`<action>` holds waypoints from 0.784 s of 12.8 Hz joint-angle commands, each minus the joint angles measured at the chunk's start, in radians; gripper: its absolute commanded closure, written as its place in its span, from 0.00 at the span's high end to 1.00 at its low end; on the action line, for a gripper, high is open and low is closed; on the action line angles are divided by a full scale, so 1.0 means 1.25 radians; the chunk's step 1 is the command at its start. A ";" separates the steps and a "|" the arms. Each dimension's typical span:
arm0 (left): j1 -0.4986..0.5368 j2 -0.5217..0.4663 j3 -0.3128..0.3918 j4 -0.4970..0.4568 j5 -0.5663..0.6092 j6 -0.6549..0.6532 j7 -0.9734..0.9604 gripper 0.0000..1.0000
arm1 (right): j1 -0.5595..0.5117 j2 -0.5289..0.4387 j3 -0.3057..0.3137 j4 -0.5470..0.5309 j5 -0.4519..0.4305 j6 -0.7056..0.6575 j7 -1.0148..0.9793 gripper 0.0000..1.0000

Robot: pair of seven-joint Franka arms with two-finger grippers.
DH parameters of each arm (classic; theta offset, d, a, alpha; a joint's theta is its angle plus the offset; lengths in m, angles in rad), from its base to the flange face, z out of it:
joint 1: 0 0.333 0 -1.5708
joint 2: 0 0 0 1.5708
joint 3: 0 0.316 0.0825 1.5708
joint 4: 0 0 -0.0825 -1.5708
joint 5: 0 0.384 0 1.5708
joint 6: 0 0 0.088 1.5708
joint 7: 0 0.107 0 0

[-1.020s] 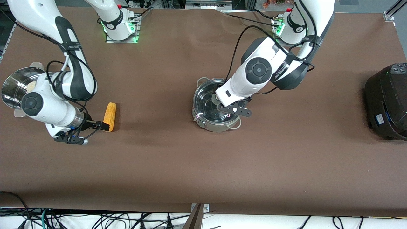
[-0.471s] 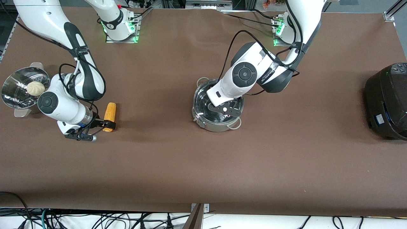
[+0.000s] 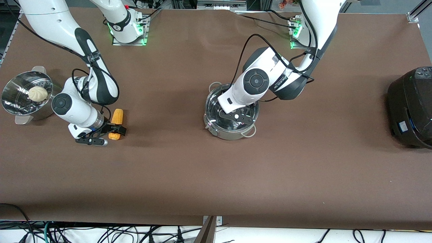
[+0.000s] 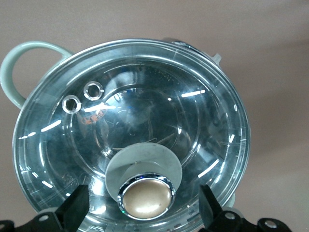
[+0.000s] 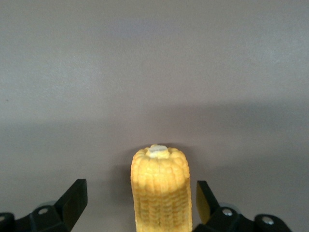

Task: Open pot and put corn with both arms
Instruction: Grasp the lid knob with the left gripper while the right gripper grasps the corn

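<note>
Perforated steel steamer (image 3: pixel 25 98) with a round white bun (image 3: pixel 36 93) inside sits at the desk edge on the right arm's end; large black cooker (image 3: pixel 411 107) at the edge on the left arm's end. Brown matte desk (image 3: pixel 216 175), rest of surface bare near the front edge. Pot (image 3: pixel 230 114) at desk centre: shiny round stainless steel, thin wire loop handle (image 4: pixel 19 63) showing pale, clear glass lid (image 4: pixel 130 130) on it with two small vent rings and a tan, chrome-rimmed knob (image 4: pixel 146 195). Left arm reaches over the pot and covers much of it in the front view. Left gripper (image 4: pixel 145 212) is over the lid, fingers (image 4: pixel 75 208) spread wide on either side of the knob, not touching it, holding nothing. Corn (image 3: pixel 117 120), a stubby yellow-orange cob with bumpy kernels, lies on the desk between steamer and pot, well apart from the pot. Right gripper (image 3: pixel 113 132) sits low at the cob's end nearer the front edge, fingers (image 5: pixel 72 198) open, straddling the cob with gaps on both sides, not gripping.
</note>
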 commanded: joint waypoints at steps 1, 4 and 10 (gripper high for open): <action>-0.001 0.018 0.009 0.022 0.002 0.018 0.011 0.96 | -0.001 -0.011 0.003 -0.020 0.011 0.014 -0.033 1.00; -0.006 0.021 0.009 0.022 0.002 0.020 0.011 0.78 | -0.003 -0.013 0.003 -0.047 0.011 0.045 -0.067 1.00; -0.010 0.022 0.009 0.021 0.002 0.018 0.010 0.44 | -0.003 -0.014 0.003 -0.088 0.011 0.100 -0.099 1.00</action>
